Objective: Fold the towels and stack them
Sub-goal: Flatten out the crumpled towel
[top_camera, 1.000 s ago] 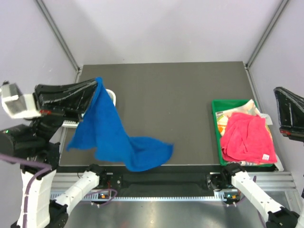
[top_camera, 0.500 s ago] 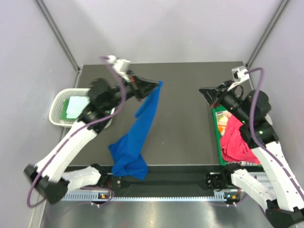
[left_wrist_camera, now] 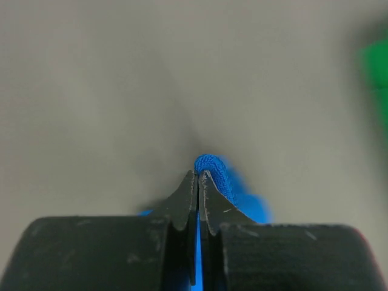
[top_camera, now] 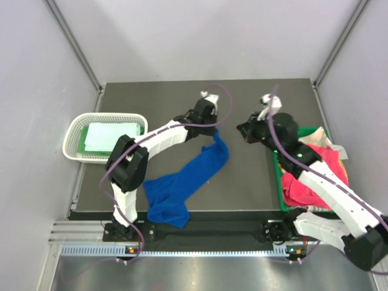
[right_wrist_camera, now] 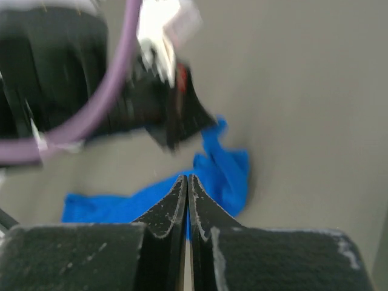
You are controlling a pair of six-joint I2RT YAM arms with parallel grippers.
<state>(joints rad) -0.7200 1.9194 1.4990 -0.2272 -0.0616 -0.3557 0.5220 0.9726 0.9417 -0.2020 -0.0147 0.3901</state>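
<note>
- Dark grey tabletop [top_camera: 254, 97] boxed in by pale lilac walls, seen from above and behind two white-and-black arms.
- At the right edge of that surface, a green bin [top_camera: 278, 182], the reference point for everything below.
- Inside the green bin, a crumpled pink towel [top_camera: 315, 179] heaped toward the near end, with a paler cloth [top_camera: 306, 138] showing at the far end, its pattern too small to read.
- Left of the green bin, around mid-tabletop, a royal blue towel [top_camera: 182, 185] strung out in a long diagonal: one corner raised on the side nearest the bin, the bunched bulk lying farther from the bin, down at the near edge of the tabletop.
- Clamped tight on that raised corner, the left hand [top_camera: 213, 130]; in the wrist view, a small blue fold pinched between the fingertips [left_wrist_camera: 209, 194] and poking just above them.
- Between the raised corner and the green bin, the right hand [top_camera: 244, 134], near the blue cloth but apart from it, fingers pressed together with nothing gripped.
- In the right wrist view, only blurred blue cloth and the other arm's dark wrist and purple cable beyond the closed tips.
- Farthest from the green bin, at the opposite edge, a white mesh basket [top_camera: 74, 130] holding a folded pale mint-white towel [top_camera: 109, 133] laid on top of a green towel [top_camera: 82, 145].
</note>
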